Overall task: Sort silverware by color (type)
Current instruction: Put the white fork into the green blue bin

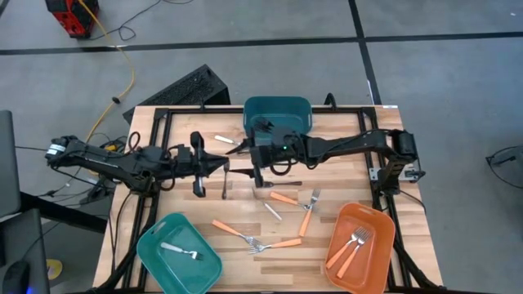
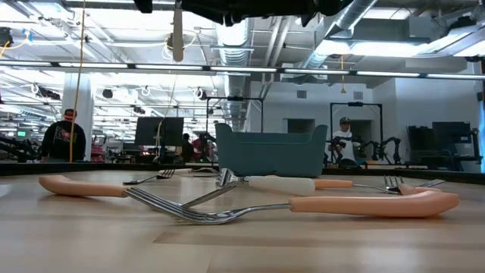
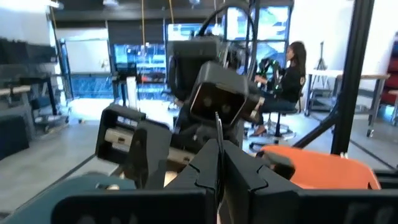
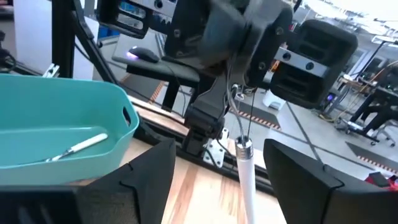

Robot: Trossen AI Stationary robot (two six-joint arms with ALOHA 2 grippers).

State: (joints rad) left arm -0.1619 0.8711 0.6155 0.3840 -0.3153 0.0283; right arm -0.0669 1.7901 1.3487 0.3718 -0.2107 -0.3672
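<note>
Three plastic bins are set on the wooden table (image 1: 409,214): a dark teal bin (image 1: 278,114) far, a light teal bin (image 1: 178,256) near left, an orange bin (image 1: 361,247) near right.

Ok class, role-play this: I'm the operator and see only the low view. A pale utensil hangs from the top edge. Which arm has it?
Observer: The left gripper, shut on that white-handled utensil.
Operator: And the other arm?
Observer: The right gripper faces it, open, one finger on either side of the handle.
Operator: Anything sorted yet?
Observer: Yes, the orange plastic bin holds two orange-handled forks.
</note>
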